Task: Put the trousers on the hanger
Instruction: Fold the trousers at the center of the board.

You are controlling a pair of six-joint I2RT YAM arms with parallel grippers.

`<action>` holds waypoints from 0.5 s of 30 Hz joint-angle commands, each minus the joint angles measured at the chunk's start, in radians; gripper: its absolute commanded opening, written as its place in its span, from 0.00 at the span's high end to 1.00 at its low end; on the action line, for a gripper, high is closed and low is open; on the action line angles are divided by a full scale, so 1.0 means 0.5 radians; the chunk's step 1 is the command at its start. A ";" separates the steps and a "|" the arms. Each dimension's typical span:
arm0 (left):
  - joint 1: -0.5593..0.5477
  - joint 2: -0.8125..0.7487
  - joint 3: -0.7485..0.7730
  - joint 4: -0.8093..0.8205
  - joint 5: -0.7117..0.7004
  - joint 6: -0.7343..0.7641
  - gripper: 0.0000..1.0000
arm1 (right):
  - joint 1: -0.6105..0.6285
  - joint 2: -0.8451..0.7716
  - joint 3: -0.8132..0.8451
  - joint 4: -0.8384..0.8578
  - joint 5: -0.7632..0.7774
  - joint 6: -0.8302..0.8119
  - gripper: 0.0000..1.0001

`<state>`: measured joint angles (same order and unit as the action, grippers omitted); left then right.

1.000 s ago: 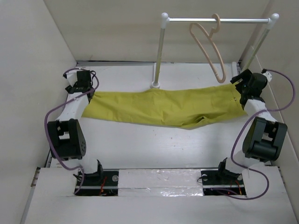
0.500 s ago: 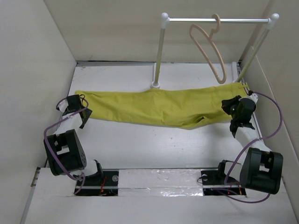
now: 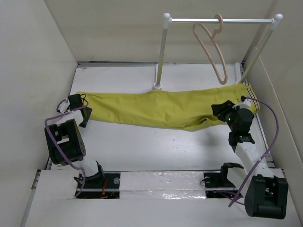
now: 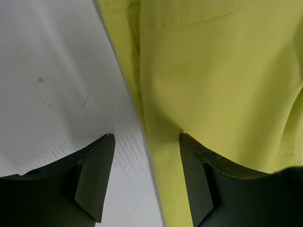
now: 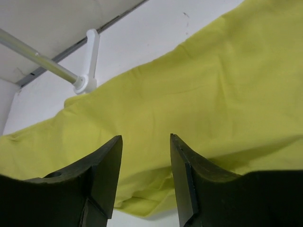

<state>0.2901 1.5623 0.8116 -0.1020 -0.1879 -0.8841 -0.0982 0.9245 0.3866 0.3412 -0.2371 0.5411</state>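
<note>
1. My left gripper [image 4: 146, 137] is open about halfway and holds nothing. Its jaws straddle the side edge of the trousers [image 3: 161, 109], with cloth below the right finger and bare table [image 4: 57, 71] below the left.
2. My right gripper [image 5: 145, 137] is open about as wide and is also empty. Yellow-green cloth fills the space ahead of and beneath it, but I cannot tell whether the fingertips touch the cloth.
3. The trousers lie flat on the table. Their long axis runs straight across from one gripper to the other, so each arm sits at one end.
4. The hanger [image 3: 211, 47] hangs by its hook on the rail [image 3: 189, 20]. It is beyond and above the right gripper and well apart from the left one, so the right arm is clearly the nearer.
5. My judgement is that the next move turns on that line-up. The cloth lies crosswise below the hanger, so the end at the right gripper should lead up toward it. Neither gripper has a hold yet, so a grasp has to come first.
</note>
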 commanded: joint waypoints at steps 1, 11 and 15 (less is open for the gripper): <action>0.012 0.087 0.027 0.014 -0.014 -0.067 0.45 | -0.012 -0.076 -0.098 -0.029 0.057 -0.070 0.48; 0.012 0.167 0.058 0.127 0.057 -0.036 0.84 | -0.572 0.090 -0.135 -0.060 0.168 0.087 0.23; 0.012 0.183 0.092 0.140 0.066 0.013 1.00 | -0.754 0.252 -0.157 0.090 0.195 0.175 0.23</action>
<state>0.2920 1.6390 0.8406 -0.0166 -0.1719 -0.8986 -0.4248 1.0214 0.3103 0.3019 -0.1528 0.5869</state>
